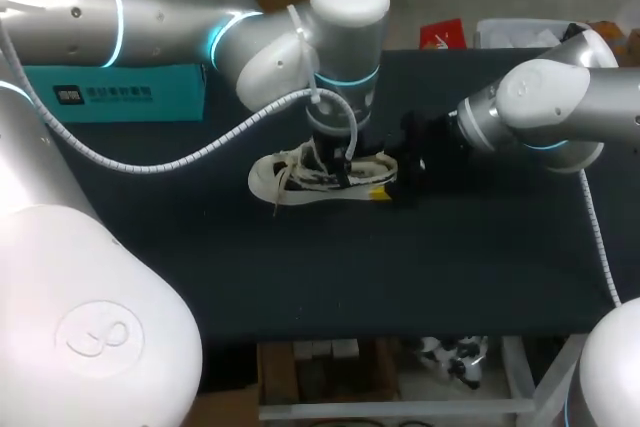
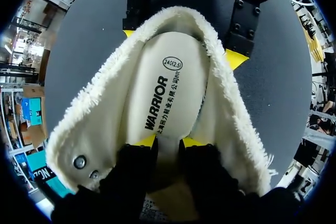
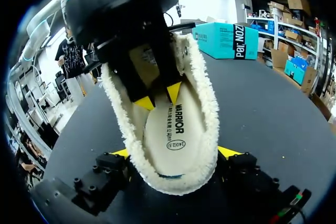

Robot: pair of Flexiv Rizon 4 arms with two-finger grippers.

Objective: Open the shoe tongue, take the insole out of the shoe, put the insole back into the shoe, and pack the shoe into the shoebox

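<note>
Foam, I guess: the thin cream insole (image 2: 168, 87) looks light and bendy. Left fingers (image 2: 146, 141), nearly closed, pinch its end; right fingers (image 3: 229, 152), wide apart, squeeze the fluffy white shoe (image 3: 207, 114).

Rough fleece lining in shoe (image 2: 94, 129); insole (image 2: 173, 98) smooth, matt; table (image 1: 400, 267) matt
</note>
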